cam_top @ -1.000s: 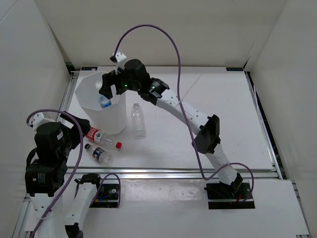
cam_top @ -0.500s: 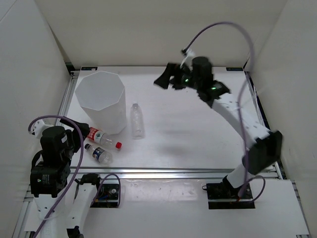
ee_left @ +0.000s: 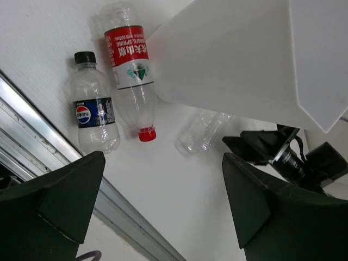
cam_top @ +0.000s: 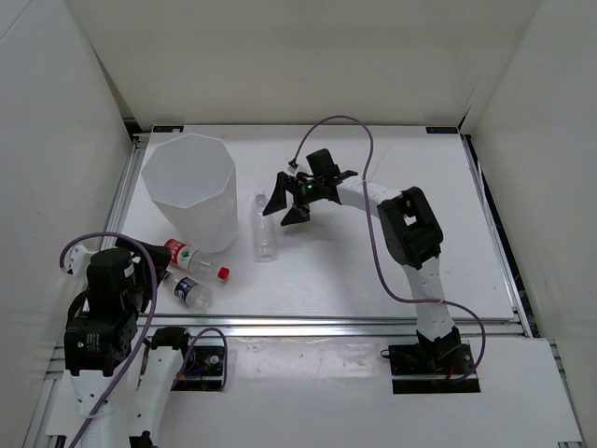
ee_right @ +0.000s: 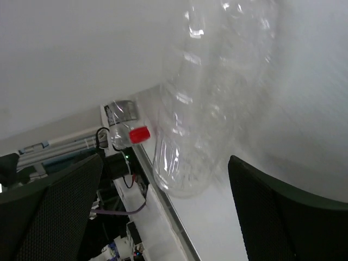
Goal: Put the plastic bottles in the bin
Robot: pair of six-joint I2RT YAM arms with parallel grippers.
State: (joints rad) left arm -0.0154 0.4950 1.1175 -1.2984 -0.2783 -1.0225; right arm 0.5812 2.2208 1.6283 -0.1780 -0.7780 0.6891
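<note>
The white faceted bin (cam_top: 187, 191) stands at the back left; nothing shows inside it from above. An unlabelled clear bottle (cam_top: 263, 227) lies just right of it. My right gripper (cam_top: 285, 207) is open and empty, low beside that bottle's right side; in the right wrist view the bottle (ee_right: 201, 109) fills the space just ahead of the jaws. The red-labelled bottle (cam_top: 194, 259) and the dark-capped bottle (cam_top: 187, 289) lie in front of the bin. My left gripper (cam_top: 147, 269) is open and empty, above and to their left. The blue-labelled bottle is hidden.
The left wrist view shows the bin wall (ee_left: 239, 60), the red-labelled bottle (ee_left: 130, 76), the dark-capped bottle (ee_left: 92, 117), the unlabelled bottle (ee_left: 204, 130) and the table's metal front rail (ee_left: 32, 141). White walls enclose the table.
My right gripper left the bin's mouth, swung out to the back right, then came down beside the unlabelled bottle. The blue-labelled bottle no longer shows. My left arm drew back and lower.
</note>
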